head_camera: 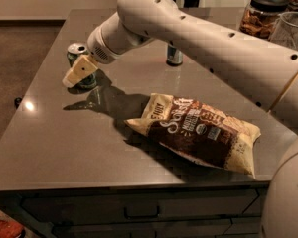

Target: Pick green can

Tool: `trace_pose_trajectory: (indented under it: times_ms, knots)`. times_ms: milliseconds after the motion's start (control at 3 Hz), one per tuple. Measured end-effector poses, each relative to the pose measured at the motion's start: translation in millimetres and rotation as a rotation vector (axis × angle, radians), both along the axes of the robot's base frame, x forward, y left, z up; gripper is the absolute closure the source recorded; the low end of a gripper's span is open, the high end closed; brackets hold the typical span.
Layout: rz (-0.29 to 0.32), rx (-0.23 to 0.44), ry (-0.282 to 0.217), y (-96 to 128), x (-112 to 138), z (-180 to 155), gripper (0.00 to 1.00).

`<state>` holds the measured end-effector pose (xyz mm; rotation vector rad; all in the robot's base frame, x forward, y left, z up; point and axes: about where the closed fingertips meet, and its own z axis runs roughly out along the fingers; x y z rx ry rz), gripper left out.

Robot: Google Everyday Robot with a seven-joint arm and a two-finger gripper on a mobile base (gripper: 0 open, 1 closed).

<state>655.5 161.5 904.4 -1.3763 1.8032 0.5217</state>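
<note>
**Gripper at green can, far-left of counter**

Green can [75, 54] stands upright near the far-left edge of the dark grey counter [54, 148]. Silver top is visible; lower body is partly hidden.

Gripper [72, 78] is tilted down and to the left, directly in front of the can and overlapping its lower half in this view. Contact or a small gap: cannot tell. Whether the gripper is spread or closed: cannot tell from this angle.

The white arm [203, 38] reaches in from the right, crossing above the middle of the counter.

Other items:
- Brown-and-cream snack bag [198, 131] lies flat near the front edge, well apart from the can.
- A slim can [174, 56] stands farther back, partly behind the arm.
- Glass jar with dark lid [260, 15] stands at the far-right corner, with a clear container [291, 29] beside it.
</note>
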Motion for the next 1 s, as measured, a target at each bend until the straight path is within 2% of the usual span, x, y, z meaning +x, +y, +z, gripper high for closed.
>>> trace_pose_trajectory:
  times_ms: [333, 667, 1000]
  knots:
    - [0.006, -0.001, 0.014, 6.7, 5.3, 0.7, 0.13]
    - [0.017, -0.014, 0.036, 4.9, 10.3, 4.6, 0.44]
    - [0.021, -0.024, 0.051, -3.2, 13.4, 9.7, 0.67]
